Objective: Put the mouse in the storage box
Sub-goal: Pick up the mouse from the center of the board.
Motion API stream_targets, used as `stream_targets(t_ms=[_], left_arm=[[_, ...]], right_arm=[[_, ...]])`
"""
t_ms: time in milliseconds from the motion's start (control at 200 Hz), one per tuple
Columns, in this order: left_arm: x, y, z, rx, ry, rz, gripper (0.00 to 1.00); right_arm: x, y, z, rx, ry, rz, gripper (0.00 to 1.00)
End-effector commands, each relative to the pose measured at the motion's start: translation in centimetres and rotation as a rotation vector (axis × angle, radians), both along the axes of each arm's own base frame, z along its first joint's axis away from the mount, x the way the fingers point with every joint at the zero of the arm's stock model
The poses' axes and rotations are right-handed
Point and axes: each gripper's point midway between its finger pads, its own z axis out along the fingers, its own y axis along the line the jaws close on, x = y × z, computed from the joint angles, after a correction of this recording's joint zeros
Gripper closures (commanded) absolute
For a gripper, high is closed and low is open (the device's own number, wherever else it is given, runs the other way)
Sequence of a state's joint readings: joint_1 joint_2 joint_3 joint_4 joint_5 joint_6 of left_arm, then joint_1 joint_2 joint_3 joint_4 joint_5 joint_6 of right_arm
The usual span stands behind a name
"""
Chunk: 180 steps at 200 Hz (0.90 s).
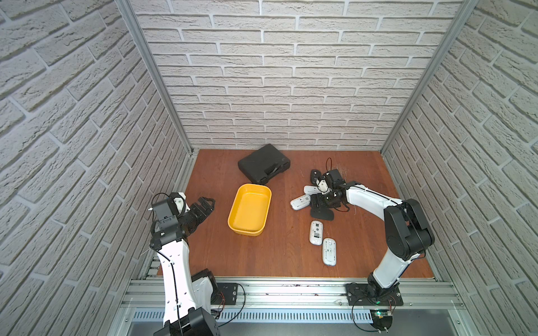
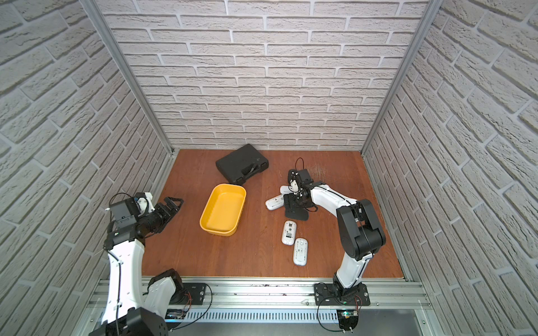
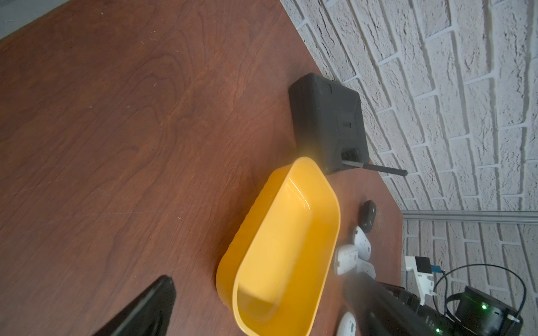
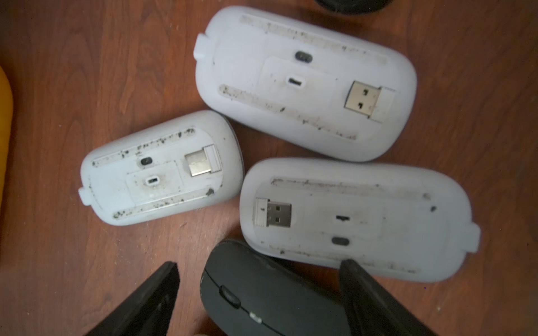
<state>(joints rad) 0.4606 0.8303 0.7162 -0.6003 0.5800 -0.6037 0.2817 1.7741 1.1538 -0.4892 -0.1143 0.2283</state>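
White arms (image 1: 174,261) with black joints (image 1: 407,229), thin black cables (image 3: 525,292).

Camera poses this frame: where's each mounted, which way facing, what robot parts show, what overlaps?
Top views: high in front, looking down toward the back wall over the table; left arm and right arm show.
Left wrist: on left arm, facing storage box and black case; left end effector at frame edge.
Right wrist: on right arm, looking down on upturned white mice; right end effector straddles a black mouse.
Shared: both wrist views catch white mice.
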Motion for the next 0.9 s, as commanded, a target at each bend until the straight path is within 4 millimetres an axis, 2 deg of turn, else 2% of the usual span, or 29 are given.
stream_targets(t_ms=[0, 115, 270, 490, 745, 895], left_arm=[[0.1, 0.5, -0.1, 0.029, -0.009, 0.013, 0.02], [0.2, 0.4, -0.1, 0.019, -0.012, 0.008, 0.02], [0.1, 0.4, -0.1, 0.020, -0.013, 0.009, 0.02], [0.2, 0.4, -0.2, 0.015, -0.012, 0.008, 0.02], [0.2, 0.4, -0.2, 0.015, -0.013, 0.007, 0.02], [0.2, 0.4, -0.2, 0.015, -0.012, 0.008, 0.02]], right_arm=[[1.1, -1.0, -0.3, -0.048, -0.001, -0.036, 0.10], [2.2, -2.0, -0.5, -0.094, 0.006, -0.087, 0.10], [2.1, -4.6, -0.9, -0.200, 0.051, -0.226, 0.09], [0.7, -5.2, -1.5, -0.184, 0.103, -0.364, 0.08], [1.7, -4.9, -2.9, -0.180, 0.127, -0.415, 0.08], [2.6, -5.0, -2.6, -0.179, 0.109, -0.437, 0.08]])
